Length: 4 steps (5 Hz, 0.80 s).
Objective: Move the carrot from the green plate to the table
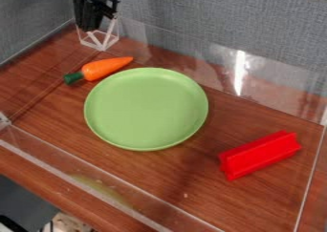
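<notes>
The black claw [98, 33], its jaws together, hangs by the grey wall, above the glossy reddish-brown wooden table [198, 193]. Below it, the tapered orange toy carrot [107, 68] lies on the tabletop, beside the round light-green plastic plate [145, 109], which is farther from the claw.

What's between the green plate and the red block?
Just bare table between the plate and the block, in the camera view.
</notes>
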Each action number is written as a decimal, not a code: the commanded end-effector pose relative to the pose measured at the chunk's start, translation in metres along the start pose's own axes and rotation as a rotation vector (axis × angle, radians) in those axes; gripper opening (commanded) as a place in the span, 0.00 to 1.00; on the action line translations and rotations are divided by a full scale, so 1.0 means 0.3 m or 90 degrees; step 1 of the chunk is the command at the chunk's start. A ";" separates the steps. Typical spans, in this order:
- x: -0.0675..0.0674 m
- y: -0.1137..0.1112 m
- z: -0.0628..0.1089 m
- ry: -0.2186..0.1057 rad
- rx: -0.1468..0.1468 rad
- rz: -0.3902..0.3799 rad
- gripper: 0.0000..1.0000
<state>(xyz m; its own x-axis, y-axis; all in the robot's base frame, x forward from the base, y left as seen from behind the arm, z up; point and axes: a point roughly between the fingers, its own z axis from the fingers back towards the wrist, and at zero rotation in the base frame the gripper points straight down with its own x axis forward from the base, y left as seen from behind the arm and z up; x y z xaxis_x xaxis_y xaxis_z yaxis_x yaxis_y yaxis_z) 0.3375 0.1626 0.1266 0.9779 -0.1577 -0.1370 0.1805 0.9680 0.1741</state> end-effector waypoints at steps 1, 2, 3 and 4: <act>0.012 0.017 0.061 -0.032 0.012 0.005 1.00; 0.014 0.016 0.057 -0.031 0.002 0.003 1.00; 0.012 0.012 0.061 -0.022 0.004 0.007 0.00; 0.009 0.008 0.063 -0.014 0.004 0.011 0.00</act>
<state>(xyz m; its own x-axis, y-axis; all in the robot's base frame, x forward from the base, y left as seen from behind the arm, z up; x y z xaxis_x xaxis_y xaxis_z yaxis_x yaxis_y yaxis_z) 0.3371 0.1609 0.1237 0.9751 -0.1434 -0.1693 0.1687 0.9748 0.1460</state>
